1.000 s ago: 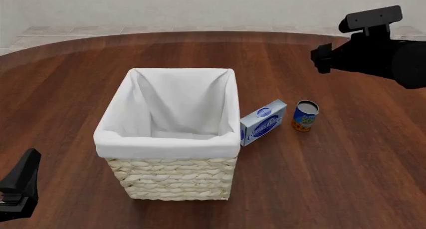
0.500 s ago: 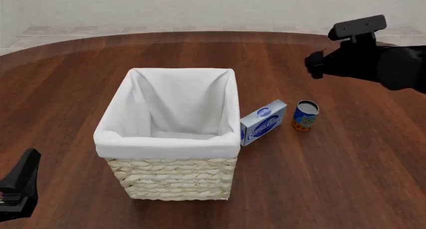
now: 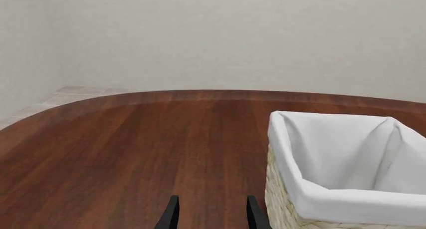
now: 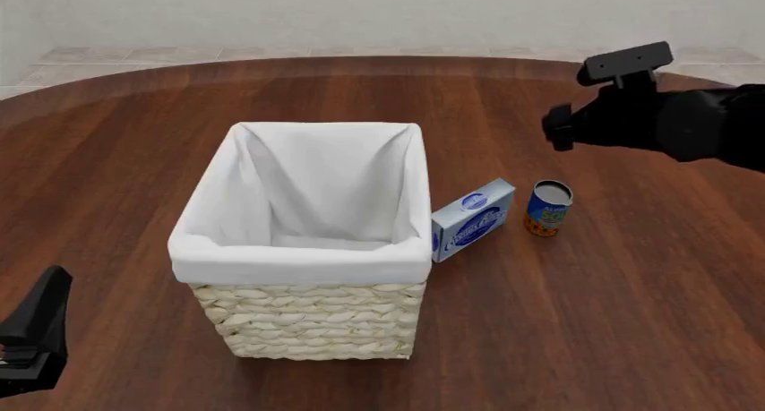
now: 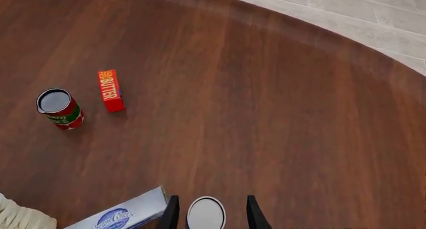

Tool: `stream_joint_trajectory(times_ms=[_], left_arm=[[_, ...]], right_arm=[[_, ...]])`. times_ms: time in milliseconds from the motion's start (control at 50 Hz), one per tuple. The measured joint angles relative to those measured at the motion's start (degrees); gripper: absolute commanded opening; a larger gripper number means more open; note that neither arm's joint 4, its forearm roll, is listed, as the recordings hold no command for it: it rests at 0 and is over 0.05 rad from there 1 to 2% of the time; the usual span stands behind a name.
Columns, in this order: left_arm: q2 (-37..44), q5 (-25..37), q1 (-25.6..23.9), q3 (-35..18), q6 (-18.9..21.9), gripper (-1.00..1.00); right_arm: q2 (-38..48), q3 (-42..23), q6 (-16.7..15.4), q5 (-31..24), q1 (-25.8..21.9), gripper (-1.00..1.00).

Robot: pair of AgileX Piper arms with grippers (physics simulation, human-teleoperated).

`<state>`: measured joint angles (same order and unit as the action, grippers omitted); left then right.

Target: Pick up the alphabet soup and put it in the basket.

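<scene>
Hovering above the alphabet soup [image 4: 550,208], the right pincer [image 5: 206,211] hangs with its fingers spread wide and empty; in the right wrist view the can's silvery top sits between the two fingertips, well below them. That alignment looks deliberate: a straight descent should bring one finger down each side of the can. The can stands upright on the table [image 4: 622,321], apart from everything. A blue-and-white box [image 4: 472,219] lies just beside it, toward the basket [image 4: 305,259]; judging by the wrist view, the finger on that side has room but not much. Farther out from the pincer, a red-labelled can [image 5: 59,109] and a red butter box [image 5: 110,91] sit near each other, clear of any likely path.

Left pincer [image 3: 209,215] is parked low at the near table edge, fingers apart, holding nothing, with the basket wall beside it. Task stage, by my reading: approach only, nothing lifted yet.
</scene>
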<state>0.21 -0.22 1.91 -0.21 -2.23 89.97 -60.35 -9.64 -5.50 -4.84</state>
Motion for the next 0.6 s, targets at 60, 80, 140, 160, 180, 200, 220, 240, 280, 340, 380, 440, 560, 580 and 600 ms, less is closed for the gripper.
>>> stream_joint_trajectory(times_ms=[60,80,140,160,180,200,220,240,280,340,380,440,560,580,600], left_arm=[[0.00,0.01,0.01,0.00,-0.02,1.00],[0.01,0.01,0.01,0.00,-0.02,1.00],[0.01,0.02,0.02,0.00,-0.02,1.00],[0.01,0.02,0.02,0.00,-0.02,1.00],[0.01,0.02,0.02,0.00,-0.02,1.00],[0.01,0.02,0.02,0.00,-0.02,1.00],[0.02,0.02,0.02,0.00,-0.02,1.00],[0.02,0.02,0.02,0.00,-0.01,1.00],[0.02,0.03,0.02,0.00,-0.01,1.00],[0.04,0.05,0.01,0.00,0.00,1.00],[0.05,0.06,0.00,0.00,0.01,1.00],[0.08,0.08,-0.03,0.00,0.03,1.00],[0.14,0.12,-0.10,0.00,0.08,1.00],[0.15,0.12,-0.10,0.00,0.08,1.00],[0.15,0.12,-0.11,0.00,0.09,1.00]], right_arm=[[0.40,-0.03,-0.21,0.01,0.15,1.00],[0.53,-0.03,-0.27,0.01,0.20,1.00],[0.84,0.00,-0.43,0.04,0.28,1.00],[0.93,0.02,-0.48,0.05,0.30,1.00],[1.02,0.04,-0.53,0.06,0.31,1.00],[1.11,0.07,-0.57,0.09,0.31,1.00],[1.22,0.11,-0.60,0.14,0.31,1.00],[1.33,0.14,-0.63,0.18,0.30,1.00],[1.59,0.23,-0.68,0.34,0.27,1.00],[1.94,0.32,-0.74,0.51,0.25,1.00],[2.13,0.39,-0.77,0.60,0.24,1.00],[2.37,0.48,-0.81,0.72,0.23,1.00],[2.85,0.62,-0.84,1.00,0.16,1.00],[2.93,0.62,-0.85,1.03,0.14,1.00],[3.00,0.62,-0.85,1.06,0.12,1.00]])
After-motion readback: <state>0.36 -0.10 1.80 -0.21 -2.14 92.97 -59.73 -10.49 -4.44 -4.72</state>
